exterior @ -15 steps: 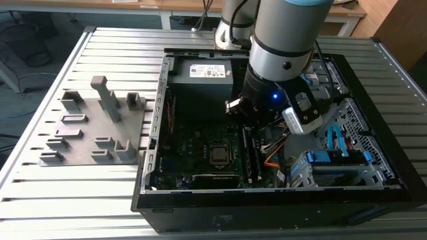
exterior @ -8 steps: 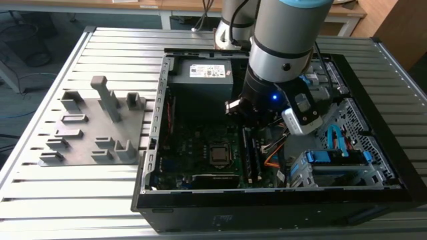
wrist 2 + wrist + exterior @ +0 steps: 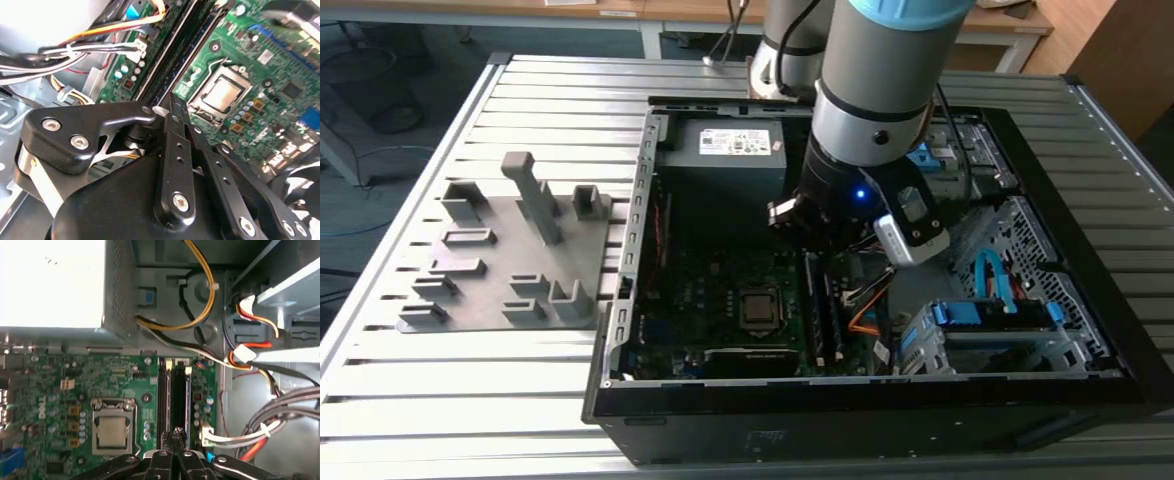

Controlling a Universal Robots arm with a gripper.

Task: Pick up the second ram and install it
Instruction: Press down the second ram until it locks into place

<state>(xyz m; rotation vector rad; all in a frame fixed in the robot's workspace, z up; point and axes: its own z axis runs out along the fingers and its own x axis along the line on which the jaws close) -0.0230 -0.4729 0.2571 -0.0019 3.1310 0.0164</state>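
Observation:
My gripper [image 3: 814, 238] reaches down into the open computer case [image 3: 1067, 385], over the motherboard [image 3: 100, 380]. In both wrist views its black fingers are pressed together, and I see nothing between them. The gripper [image 3: 173, 433] [image 3: 169, 102] has its tips right over two long black memory slots [image 3: 179, 395] [image 3: 186, 56] [image 3: 822, 312], beside the processor socket [image 3: 111, 432]. A dark strip seen edge-on fills the slot under the tips. I cannot tell whether that strip is the second ram.
A silver power supply [image 3: 727, 145] stands at the case's far end. Bundled cables [image 3: 270, 425] run beside the slots. Blue drive brackets [image 3: 994, 315] sit at the exterior view's right. A grey holder fixture [image 3: 507, 250] lies on the slatted table at the exterior view's left.

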